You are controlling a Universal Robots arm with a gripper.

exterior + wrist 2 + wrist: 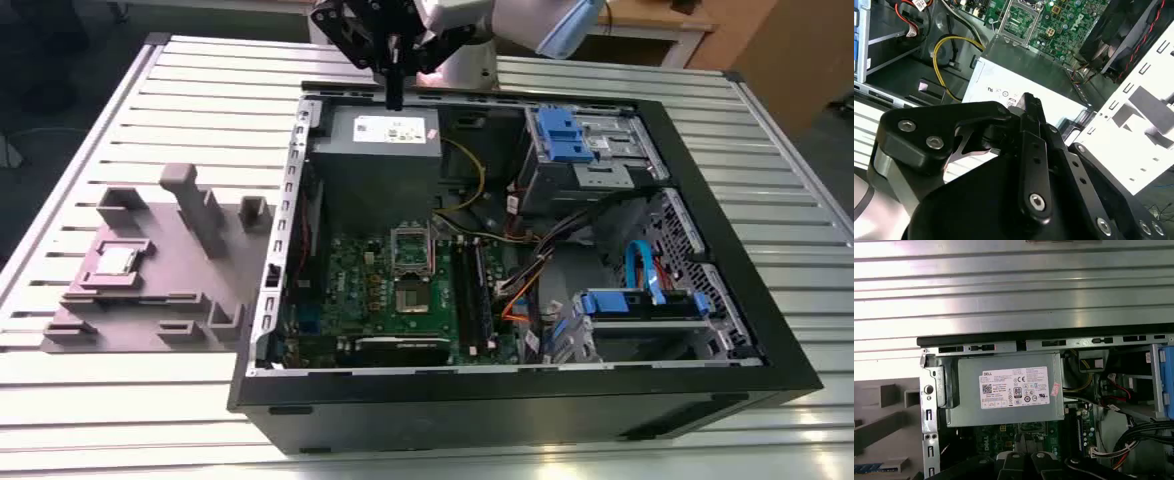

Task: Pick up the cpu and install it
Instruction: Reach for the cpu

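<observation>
One arm only, so no choosing between hands. Over toward the exterior view's left edge of the table (200, 80), flat in a recess of the grey fixture (174, 300): the cpu (118, 260), roughly square, no long axis to line up with. Well apart from it, rightward and toward the table's far edge, above the power supply (380, 135) at the far wall of the case (747, 300): the gripper (395, 100), pointing down, closed narrow, holding nothing. Nearer than that, inside the case: the socket frame (412, 270), seemingly unfilled.
</observation>
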